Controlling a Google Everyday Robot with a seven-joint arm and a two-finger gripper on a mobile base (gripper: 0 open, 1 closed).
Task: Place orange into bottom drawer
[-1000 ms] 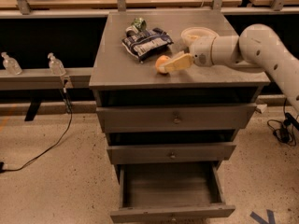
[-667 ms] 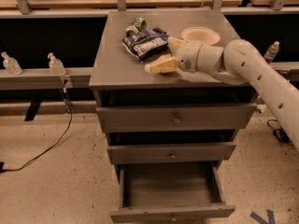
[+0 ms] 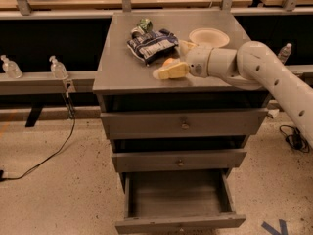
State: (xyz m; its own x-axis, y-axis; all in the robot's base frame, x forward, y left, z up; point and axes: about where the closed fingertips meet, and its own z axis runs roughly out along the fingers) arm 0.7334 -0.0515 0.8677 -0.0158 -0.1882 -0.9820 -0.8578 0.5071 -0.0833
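Note:
The orange (image 3: 167,61) is over the front middle of the grey cabinet top (image 3: 117,58); only a small part of it shows between the cream fingers. My gripper (image 3: 168,71) is starting to close on the orange, and my white arm reaches in from the right. The bottom drawer (image 3: 178,223) is pulled out and open at floor level, straight below, and its inside looks empty. The two upper drawers (image 3: 183,125) are partly open.
A shallow off-white bowl (image 3: 209,37) sits at the back right of the top. A dark chip bag (image 3: 151,43) and a green can (image 3: 144,25) lie at the back middle. Small bottles (image 3: 57,67) stand on a ledge to the left. A cable (image 3: 49,155) runs across the floor.
My gripper has shifted a little left along the front of the cabinet top, and the arm has stretched out lower.

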